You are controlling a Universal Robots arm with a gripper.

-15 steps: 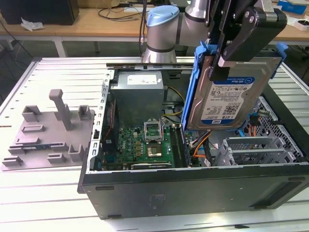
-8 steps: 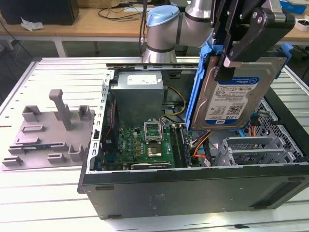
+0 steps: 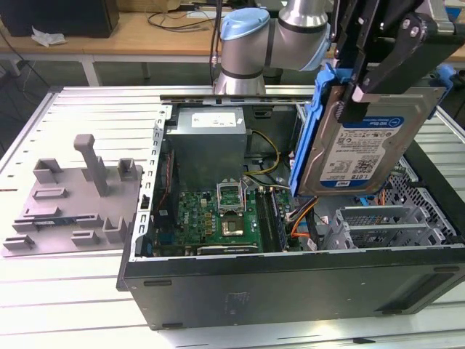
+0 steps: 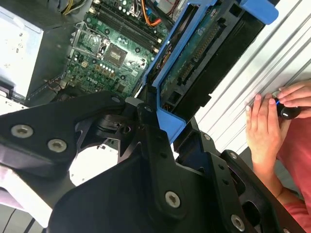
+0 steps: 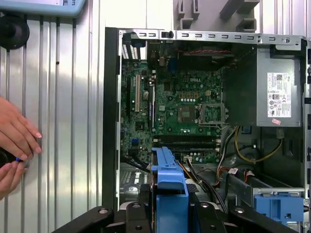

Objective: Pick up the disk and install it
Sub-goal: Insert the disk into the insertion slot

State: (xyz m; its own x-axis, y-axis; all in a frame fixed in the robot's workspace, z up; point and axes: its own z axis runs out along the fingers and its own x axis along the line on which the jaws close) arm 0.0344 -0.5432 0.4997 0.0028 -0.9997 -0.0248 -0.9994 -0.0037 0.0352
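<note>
Robotics lab or workshop: open PC case (image 3: 290, 291) on ribbed metal counter (image 3: 65, 305), robot arm (image 3: 251, 51) at 12 o'clock, wooden bench (image 3: 138, 33) w/ cables (image 3: 190, 16) beyond, fixture plate (image 3: 65, 211) at 9 o'clock.

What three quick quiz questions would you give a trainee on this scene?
1. True or false: a person's hand is beside the computer case.
2. What does the gripper hold? A the disk, B a cable, C nothing.
3. Fill in: the plastic frame around the disk is coloured ____.
Key: 1 true. 2 A, clamped and tilted over the open case. 3 blue.
</note>
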